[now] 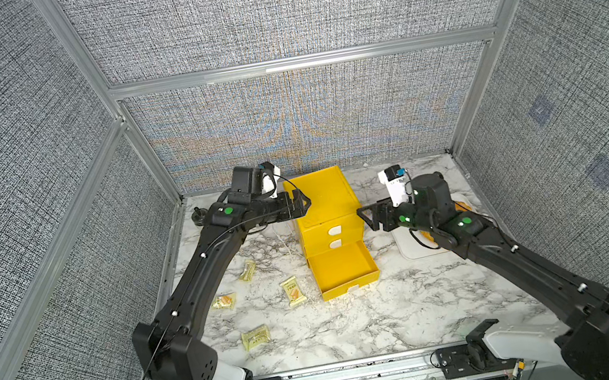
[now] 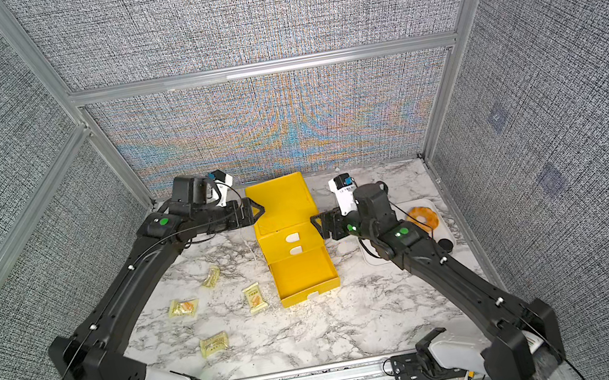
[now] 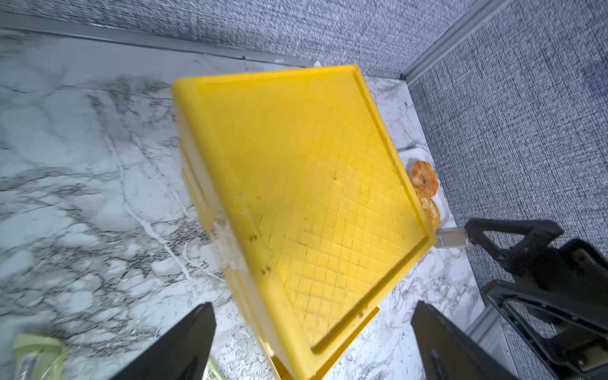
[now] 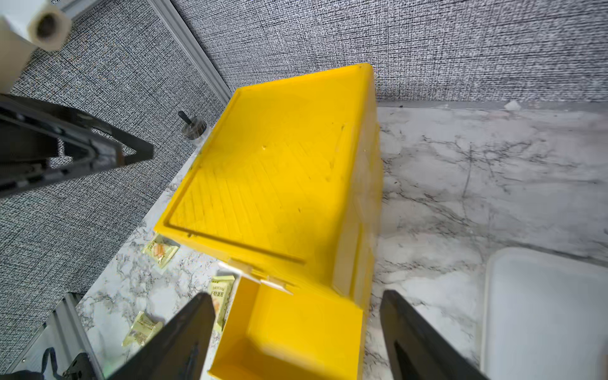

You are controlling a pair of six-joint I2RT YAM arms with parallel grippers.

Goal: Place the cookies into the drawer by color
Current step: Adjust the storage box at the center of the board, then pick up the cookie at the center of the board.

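- The yellow drawer [image 1: 324,204] stands at the back middle of the marble surface [image 1: 380,325]. Its bottom compartment [image 1: 343,270] is pulled out toward 6 o'clock.
- Four pale yellow cookies [image 1: 293,291] lie loose on the surface at 7 to 8 o'clock from the drawer.
- The left tool [image 1: 303,202] hovers over the drawer's top edge at 10 o'clock, released and empty.
- The right tool [image 1: 361,217] is just beside the drawer at 3 o'clock, jaws spread, gripping nothing.
- A white tray [image 1: 415,250] lies farther out at 3 o'clock.

Smooth yellow plastic on the drawer [image 1: 324,204], faint grid scoring on top. Glossy marble-pattern tabletop [image 1: 398,309]. Shiny crinkled film around the cookies [image 1: 294,291]. Rough woven grey cloth walls [image 1: 284,6], brushed metal frame [image 1: 302,62].
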